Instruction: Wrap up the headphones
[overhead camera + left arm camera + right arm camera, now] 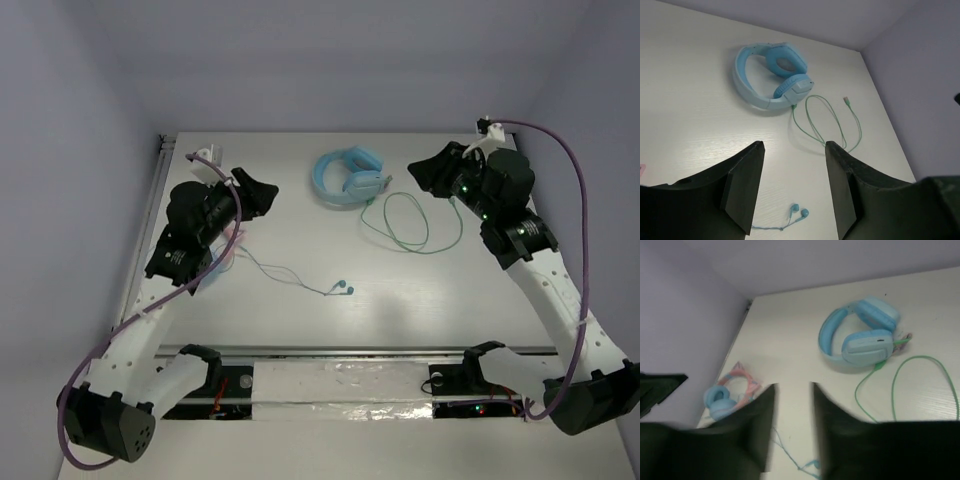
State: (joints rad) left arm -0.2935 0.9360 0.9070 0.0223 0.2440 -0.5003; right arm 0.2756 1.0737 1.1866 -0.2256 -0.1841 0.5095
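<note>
The light blue headphones (348,177) lie flat at the back middle of the table, ear cups folded inward. Their thin green cable (427,228) trails in loose loops to the right of them. The headphones also show in the left wrist view (767,80) with the cable (793,117), and in the right wrist view (857,332) with the cable (920,357). My left gripper (262,195) is open and empty, held left of the headphones (794,150). My right gripper (425,175) is open and empty, right of them and above the cable loops (792,387).
Small blue earbuds (340,289) on a thin pale wire lie near the table's middle front. Blue headphones with a pink cat-ear headband (727,392) sit at the left, partly under my left arm. Walls close the back and both sides.
</note>
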